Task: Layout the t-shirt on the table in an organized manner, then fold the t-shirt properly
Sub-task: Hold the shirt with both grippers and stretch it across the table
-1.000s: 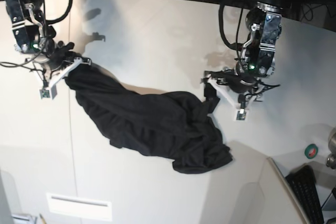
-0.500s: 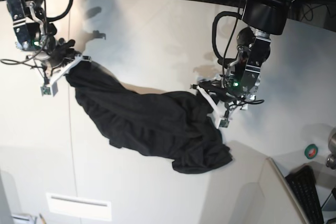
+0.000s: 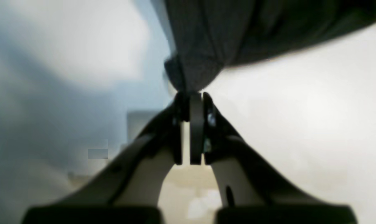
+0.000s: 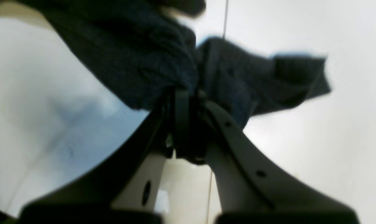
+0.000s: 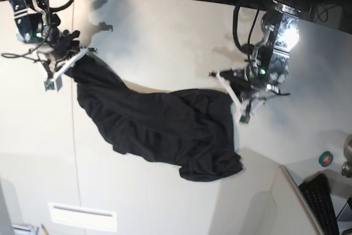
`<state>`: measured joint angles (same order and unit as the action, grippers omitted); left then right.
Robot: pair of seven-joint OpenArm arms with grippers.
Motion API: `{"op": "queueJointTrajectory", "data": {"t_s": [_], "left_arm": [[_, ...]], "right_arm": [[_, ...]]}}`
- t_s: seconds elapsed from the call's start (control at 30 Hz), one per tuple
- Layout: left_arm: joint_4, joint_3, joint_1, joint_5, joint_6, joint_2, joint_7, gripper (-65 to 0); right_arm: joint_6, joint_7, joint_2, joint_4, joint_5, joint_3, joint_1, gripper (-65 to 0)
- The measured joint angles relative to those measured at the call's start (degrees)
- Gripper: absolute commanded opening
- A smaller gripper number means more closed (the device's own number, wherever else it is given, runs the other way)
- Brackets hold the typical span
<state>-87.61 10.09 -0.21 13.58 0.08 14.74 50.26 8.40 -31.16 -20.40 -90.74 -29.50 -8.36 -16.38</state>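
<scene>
The black t-shirt (image 5: 159, 125) lies bunched and stretched slantwise across the off-white table (image 5: 165, 31), with no print showing. On the left of the base view, my right gripper (image 5: 81, 59) is shut on the shirt's upper left end. In the right wrist view, that gripper (image 4: 188, 93) has dark fabric (image 4: 138, 56) bunched around its closed fingertips. My left gripper (image 5: 227, 92) is shut on the shirt's right edge. Seen from the left wrist, its jaws (image 3: 191, 93) pinch a gathered fold of the cloth (image 3: 225, 34).
A green tape roll (image 5: 326, 158) and a black keyboard (image 5: 324, 202) sit at the lower right beside a raised panel edge. A white label plate (image 5: 82, 217) lies near the front. A thin dark seam (image 5: 74, 136) runs down the table's left part. Cables crowd the far edge.
My left gripper closed on the shirt's right edge and drew it to the right. My right gripper moved slightly across the table with its end, stretching the cloth.
</scene>
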Motion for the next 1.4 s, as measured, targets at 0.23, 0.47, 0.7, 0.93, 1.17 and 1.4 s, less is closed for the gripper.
{"op": "queueJointTrajectory", "data": {"t_s": [0.23, 0.47, 0.7, 0.93, 1.17, 1.4], "left_arm": [[9.5, -1.0, -20.5, -0.3, 0.1, -5.0, 3.8, -65.0], [31.6, -0.7, -40.1, -0.3, -0.1, -11.1, -4.7, -65.0], [35.3, -1.1, -56.5, -0.1, 0.0, -12.7, -8.4, -65.0], [15.3, -1.4, -52.2, 0.3, 0.0, -11.0, -4.6, -65.0], [1.0, -1.2, -25.2, -0.7, 0.1, -5.9, -3.2, -65.0], [4.1, -1.4, -6.6, -0.9, 0.3, -3.2, -5.8, -65.0]], "right_arm": [[-0.5, 0.5, -4.6, 5.9, -0.3, 0.0, 17.9, -65.0], [-3.4, -0.7, -8.9, 16.7, 0.0, -0.5, 36.7, -65.0], [-8.0, -0.2, -16.4, 15.5, 0.0, -0.2, 54.8, -65.0], [-8.0, 1.0, -21.6, -1.3, -0.2, 1.9, 48.9, -65.0], [-8.1, -0.1, -11.8, -4.1, 0.0, 13.9, 21.2, -65.0], [-7.9, -0.1, -2.0, 11.8, 0.0, 14.0, 9.9, -65.0]]}}
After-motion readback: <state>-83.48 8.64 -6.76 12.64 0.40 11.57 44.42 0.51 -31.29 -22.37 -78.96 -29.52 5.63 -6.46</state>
